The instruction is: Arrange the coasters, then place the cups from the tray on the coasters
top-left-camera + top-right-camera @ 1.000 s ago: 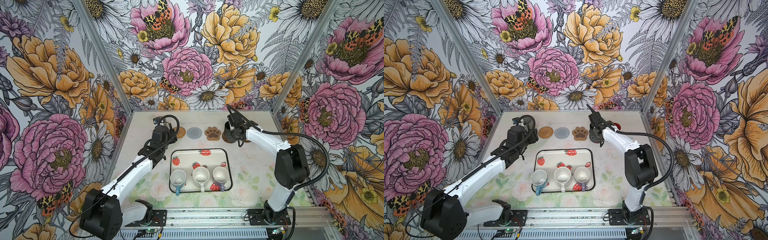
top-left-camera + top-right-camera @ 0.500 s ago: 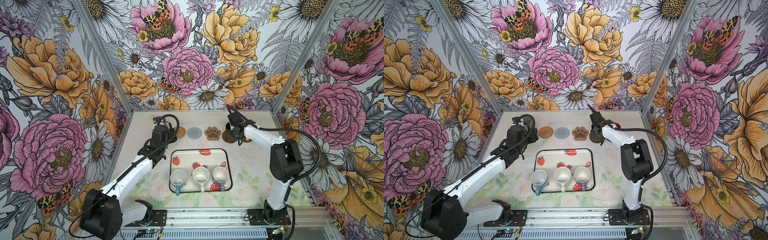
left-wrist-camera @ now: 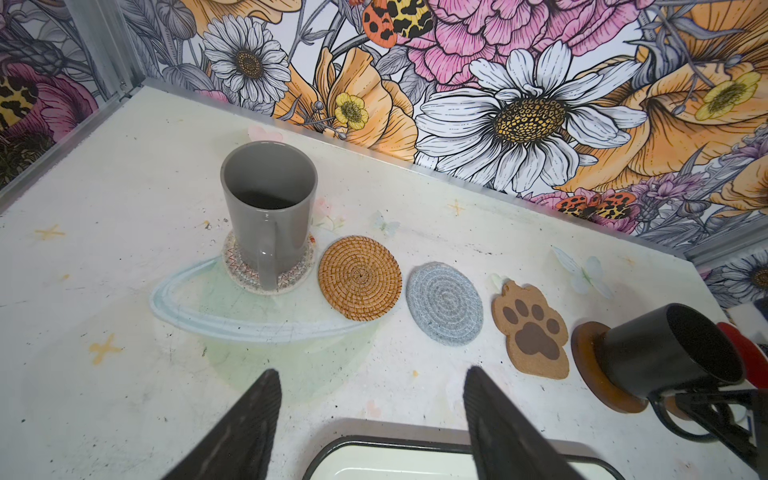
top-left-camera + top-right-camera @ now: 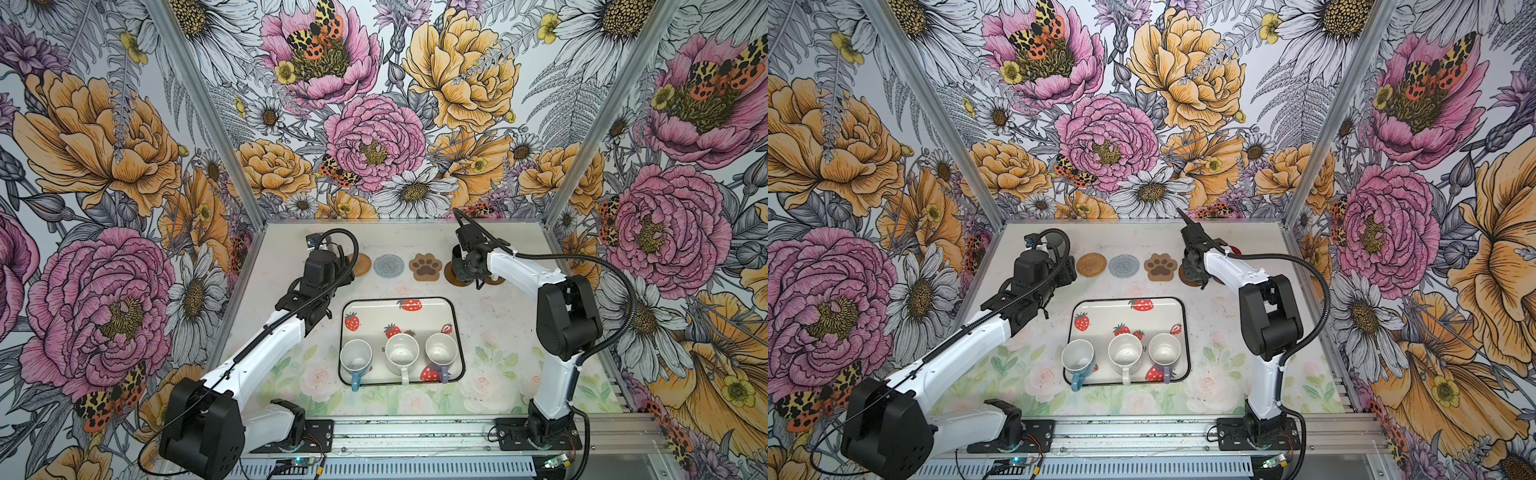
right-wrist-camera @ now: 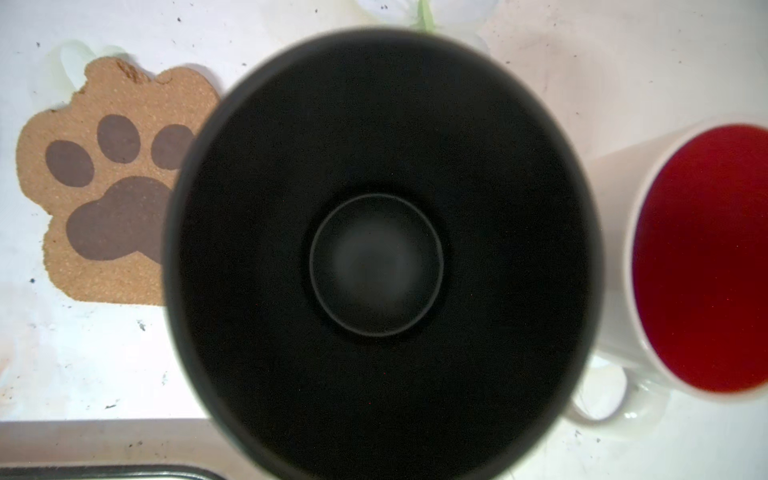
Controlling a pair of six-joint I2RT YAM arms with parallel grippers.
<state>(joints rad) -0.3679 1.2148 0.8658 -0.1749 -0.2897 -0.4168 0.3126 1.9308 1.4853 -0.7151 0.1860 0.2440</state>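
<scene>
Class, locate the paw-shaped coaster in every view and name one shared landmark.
In a top view: paw coaster in far row, between grey woven coaster and right gripper.
In a top view: paw coaster, same place.
Left wrist: paw coaster between grey woven coaster and black mug.
Right wrist: paw coaster partly behind black mug.
Shared: black mug in right gripper.

Bright, even, diffuse light leaves only soft, faint shadows. Both top views are sharp. In the right wrist view the close black mug [image 5: 382, 257] is blurred at its rim.
</scene>
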